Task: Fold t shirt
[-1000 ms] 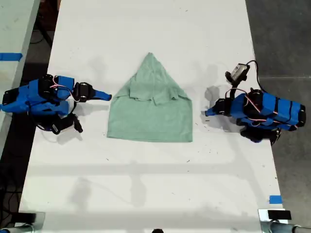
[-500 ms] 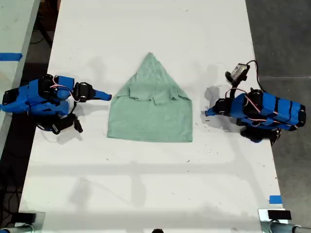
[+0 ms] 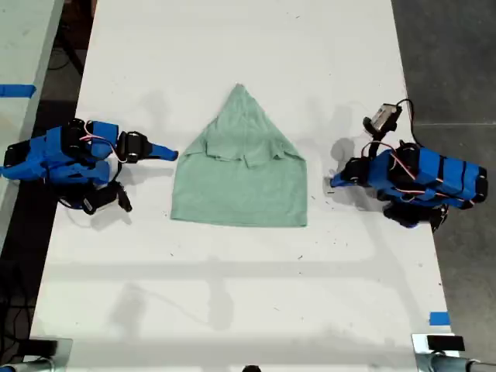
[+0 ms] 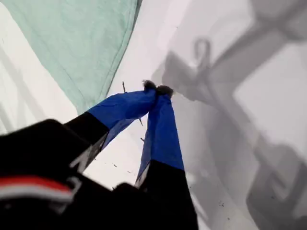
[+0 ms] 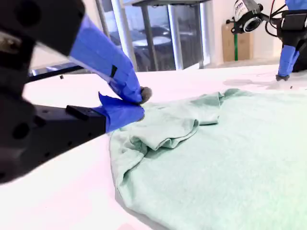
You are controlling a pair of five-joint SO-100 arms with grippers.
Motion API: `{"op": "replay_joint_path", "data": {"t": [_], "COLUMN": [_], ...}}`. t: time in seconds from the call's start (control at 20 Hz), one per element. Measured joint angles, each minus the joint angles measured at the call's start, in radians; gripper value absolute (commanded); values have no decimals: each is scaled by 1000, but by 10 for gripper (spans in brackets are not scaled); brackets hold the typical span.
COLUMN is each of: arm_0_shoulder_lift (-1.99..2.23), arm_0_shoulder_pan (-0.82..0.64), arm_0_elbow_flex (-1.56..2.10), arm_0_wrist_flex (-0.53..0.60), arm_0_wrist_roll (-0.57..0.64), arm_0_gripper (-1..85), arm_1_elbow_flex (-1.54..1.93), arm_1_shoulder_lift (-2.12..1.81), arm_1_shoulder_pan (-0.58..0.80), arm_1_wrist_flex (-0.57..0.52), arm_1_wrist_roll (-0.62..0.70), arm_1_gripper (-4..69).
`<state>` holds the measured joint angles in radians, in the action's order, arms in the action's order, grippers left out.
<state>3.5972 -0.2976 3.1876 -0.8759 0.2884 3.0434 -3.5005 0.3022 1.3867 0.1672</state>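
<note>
The pale mint-green t shirt (image 3: 240, 182) lies flat in the middle of the white table (image 3: 232, 302), its sleeves folded in so that its far end forms a point. My second gripper (image 3: 173, 155) is shut and empty, just off the shirt's edge at the exterior view's left. Its tips (image 5: 140, 101) sit beside the folded sleeve of the t shirt (image 5: 216, 158). My first gripper (image 3: 333, 181) is shut and empty at the exterior view's right, a short gap from the shirt. Its tips (image 4: 156, 89) rest low over bare table, near the t shirt's hem (image 4: 76, 43).
Blue tape (image 3: 439, 318) marks the table near the exterior view's lower right corner. A second table with blue tape (image 3: 17, 90) stands at the exterior view's left, across a dark gap. Dark floor (image 3: 449, 62) lies beyond the table's edge at the exterior view's right.
My first gripper has drawn back slightly from the shirt, toward the exterior view's right. The second arm and the shirt have not moved.
</note>
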Motion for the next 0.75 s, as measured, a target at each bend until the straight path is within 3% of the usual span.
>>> {"op": "replay_joint_path", "data": {"t": [0.75], "arm_0_shoulder_lift": [0], "arm_0_shoulder_pan": [0], "arm_0_elbow_flex": [0], "arm_0_wrist_flex": [0], "arm_0_wrist_roll": [0], "arm_0_gripper": [-2], "arm_1_elbow_flex": [0], "arm_1_shoulder_lift": [0], "arm_1_shoulder_pan": [5], "arm_1_wrist_flex": [0], "arm_1_wrist_roll": [-9], "arm_1_gripper": [-2]}}
